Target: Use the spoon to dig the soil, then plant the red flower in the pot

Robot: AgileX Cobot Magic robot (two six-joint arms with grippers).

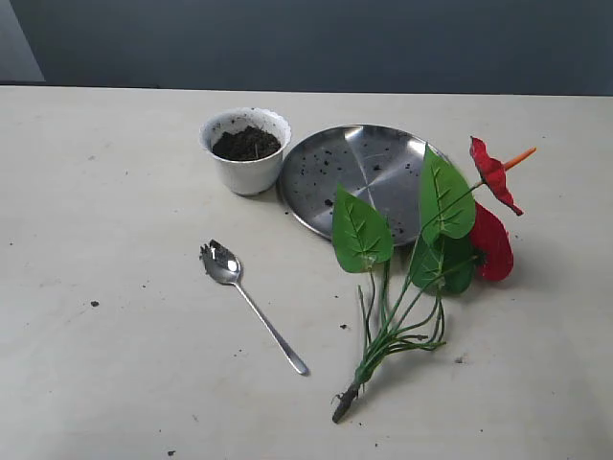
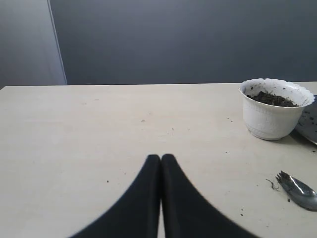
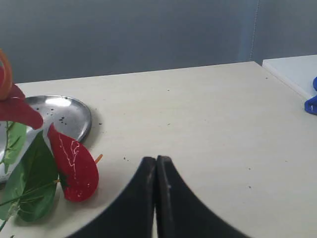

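The white scalloped pot stands at the back of the table with dark soil inside. A silver spoon lies in front of it, bowl toward the pot. The red flower lies on its side at the right, leaves over the plate's edge, stem base toward the front. My left gripper is shut and empty over bare table, left of the pot. My right gripper is shut and empty, to the right of the blooms. Neither gripper shows in the exterior view.
A round steel plate speckled with dirt crumbs sits between the pot and the flower. Loose crumbs dot the table. A white surface with a blue object lies beyond the table's right edge.
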